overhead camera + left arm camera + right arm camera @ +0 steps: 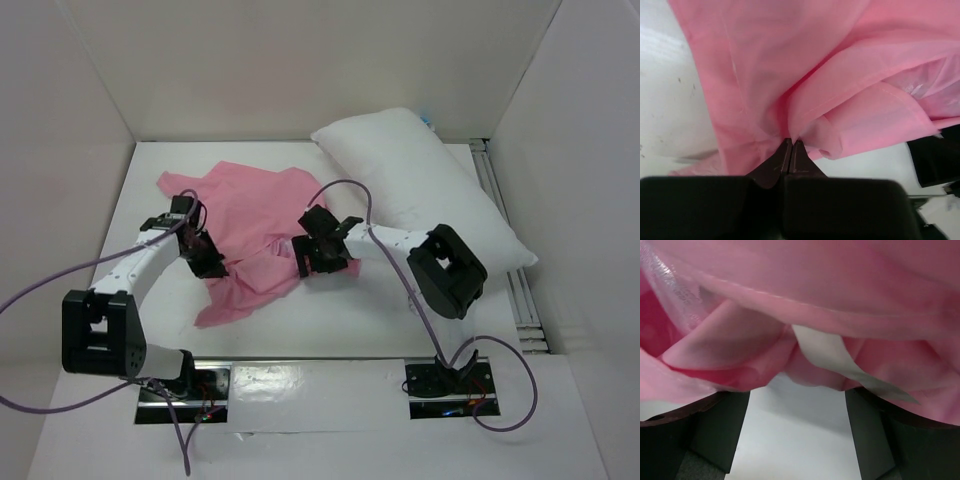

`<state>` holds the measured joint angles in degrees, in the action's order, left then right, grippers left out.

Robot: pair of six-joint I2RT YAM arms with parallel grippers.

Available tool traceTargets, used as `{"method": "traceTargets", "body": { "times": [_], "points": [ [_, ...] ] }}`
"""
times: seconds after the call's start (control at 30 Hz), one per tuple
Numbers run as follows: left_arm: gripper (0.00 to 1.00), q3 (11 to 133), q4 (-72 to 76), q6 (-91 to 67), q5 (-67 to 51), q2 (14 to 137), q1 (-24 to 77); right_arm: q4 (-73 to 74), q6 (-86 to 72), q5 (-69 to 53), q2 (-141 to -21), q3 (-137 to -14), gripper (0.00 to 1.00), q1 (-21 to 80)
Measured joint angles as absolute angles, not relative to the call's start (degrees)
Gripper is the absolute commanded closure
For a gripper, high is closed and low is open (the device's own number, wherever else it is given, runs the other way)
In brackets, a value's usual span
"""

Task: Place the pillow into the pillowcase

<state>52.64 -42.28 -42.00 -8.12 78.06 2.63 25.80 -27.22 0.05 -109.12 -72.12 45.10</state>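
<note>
The pink pillowcase (250, 215) lies crumpled on the table, left of centre. The white pillow (430, 190) lies at the back right, apart from both grippers. My left gripper (207, 258) sits at the pillowcase's near left edge. In the left wrist view its fingertips (786, 146) are pressed together, pinching a fold of the pillowcase (805, 75). My right gripper (322, 256) is at the fabric's near right edge. Its jaws (797, 395) stand wide open, with the pillowcase (805, 285) and its white label (822, 352) draped over the tips and bare table between the fingers (720, 425).
White walls enclose the table (330, 320) on three sides. A metal rail (515, 270) runs along the right edge beside the pillow. Cables (345, 188) loop from both arms. The right gripper's black body (935, 160) shows at the right of the left wrist view.
</note>
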Motion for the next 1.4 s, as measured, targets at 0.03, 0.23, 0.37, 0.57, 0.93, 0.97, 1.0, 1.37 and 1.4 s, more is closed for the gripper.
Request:
{"method": "traceTargets", "body": {
  "times": [0.03, 0.23, 0.37, 0.57, 0.93, 0.97, 1.0, 1.37, 1.4],
  "points": [
    [1.0, 53.39, -42.15, -42.15, -8.16, 79.35, 2.81, 25.89, -27.59, 1.63, -109.14, -72.12, 0.18, 45.01],
    [1.0, 61.04, -41.67, -41.74, -7.05, 85.86, 3.18, 26.68, -28.67, 11.05, -109.1, -72.31, 0.18, 43.55],
    [1.0, 65.95, -41.71, -41.76, -4.95, 87.5, 3.07, 26.48, -28.71, 13.47, -109.06, -72.16, 0.23, 41.78],
    [1.0, 74.08, -41.85, -41.52, -4.1, 92.23, 2.33, 24.53, -29.04, 12.64, -109.12, -71.07, 0.82, 39.99],
    [1.0, 88.27, -44.82, -40.45, -4.89, 94.67, -0.08, 26.96, -24.32, 10.24, -98.35, -75.07, 1.0, 39.51],
    [1.0, 89.38, -45.01, -40.45, -4.99, 94.56, -0.73, 27.68, -23.83, 10.09, -94.94, -75.29, 1.0, 39.38],
    [1.0, 89.86, -45.01, -40.45, -5.08, 94.26, -1.19, 28.58, -23.22, 9.89, -91.24, -75.72, 1.0, 39.22],
    [0.04, 70.76, -47.44, -39.11, -9.87, 78.96, -1.52, 39.77, -21.08, 3.33, -74.72, -69.28, 0.3, 31.97],
    [0.03, 70.15, -48.07, -38.87, -9.74, 79.02, -1.69, 41.04, -20.95, 3.42, -76.12, -69.45, 0.27, 30.61]
  ]
}}
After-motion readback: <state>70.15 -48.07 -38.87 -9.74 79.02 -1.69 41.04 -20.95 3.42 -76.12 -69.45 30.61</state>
